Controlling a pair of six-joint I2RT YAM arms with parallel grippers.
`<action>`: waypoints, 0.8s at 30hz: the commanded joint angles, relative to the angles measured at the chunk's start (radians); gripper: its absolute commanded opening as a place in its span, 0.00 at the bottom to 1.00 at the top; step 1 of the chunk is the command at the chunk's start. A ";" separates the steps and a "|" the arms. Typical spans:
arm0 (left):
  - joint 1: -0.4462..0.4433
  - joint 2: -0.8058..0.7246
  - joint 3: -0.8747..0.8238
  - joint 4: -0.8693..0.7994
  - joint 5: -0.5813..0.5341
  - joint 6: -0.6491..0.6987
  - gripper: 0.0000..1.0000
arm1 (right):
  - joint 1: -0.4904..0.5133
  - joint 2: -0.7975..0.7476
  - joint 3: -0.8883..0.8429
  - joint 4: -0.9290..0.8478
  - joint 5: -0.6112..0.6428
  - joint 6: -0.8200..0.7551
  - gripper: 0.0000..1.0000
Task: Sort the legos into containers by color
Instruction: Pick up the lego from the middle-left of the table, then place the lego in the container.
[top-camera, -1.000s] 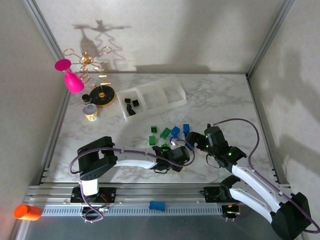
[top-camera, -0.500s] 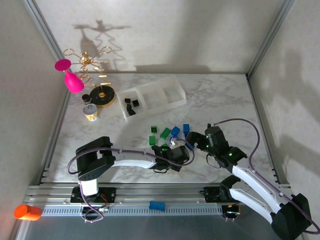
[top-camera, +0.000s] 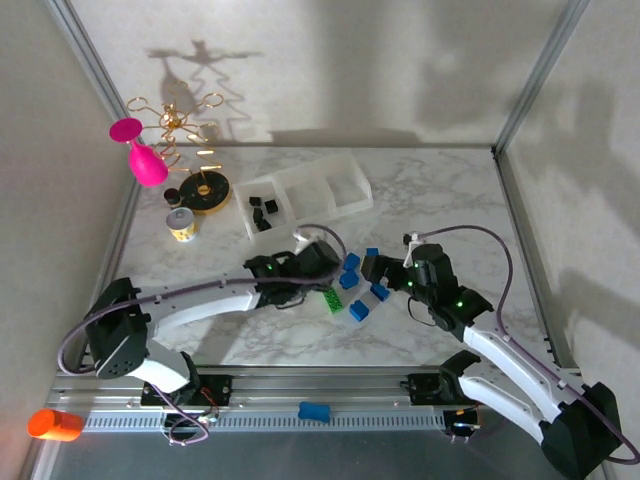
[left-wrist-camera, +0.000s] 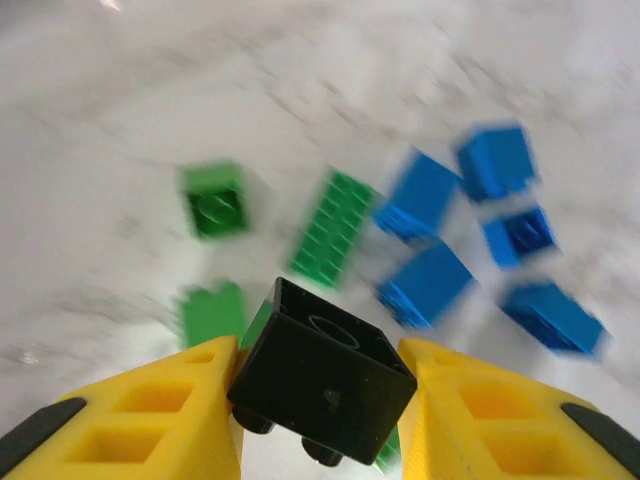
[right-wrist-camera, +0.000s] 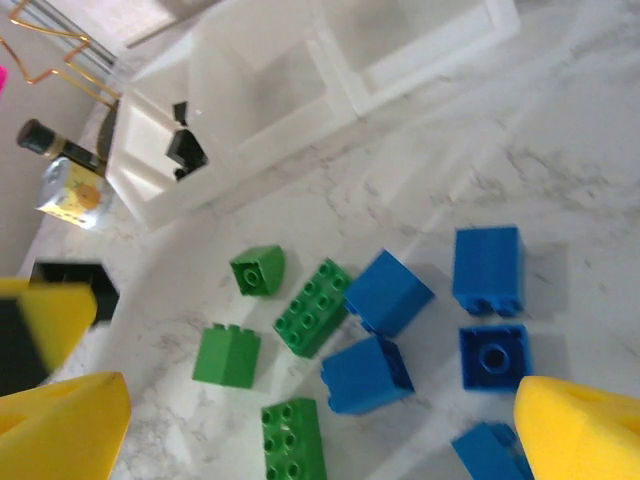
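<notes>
The marble table (top-camera: 440, 190) takes up the middle of the overhead view. The left arm (top-camera: 200, 300) reaches from the lower left towards the centre, and the right arm (top-camera: 500, 350) rises from the lower right. The clear three-compartment tray (top-camera: 352, 160) lies tilted in the upper middle of that view. Its leftmost compartment holds several black bricks (top-camera: 262, 210). The right gripper (right-wrist-camera: 320, 400) hangs above the loose pile with its yellow fingers (right-wrist-camera: 60, 425) spread wide at the bottom corners of its wrist view, and nothing is between them. Below it the green bricks (right-wrist-camera: 312, 307) lie left of centre and the blue bricks (right-wrist-camera: 388, 292) lie just beside them to the right, all on the bare marble and well apart from the tray. The left gripper (left-wrist-camera: 318, 350) is closed on a single black brick (left-wrist-camera: 322, 375), which sits tilted between its two pads at the bottom centre of the left wrist view, lifted above the blurred green and blue pieces.
</notes>
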 joint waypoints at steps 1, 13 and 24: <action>0.106 0.049 0.099 -0.030 -0.074 0.077 0.41 | -0.005 0.045 0.052 0.099 -0.056 -0.035 0.99; 0.400 0.373 0.329 0.046 -0.069 0.161 0.40 | -0.005 0.107 0.044 0.166 -0.058 0.008 0.99; 0.458 0.580 0.525 0.015 -0.042 0.219 0.54 | -0.004 0.122 0.047 0.157 -0.054 0.006 0.99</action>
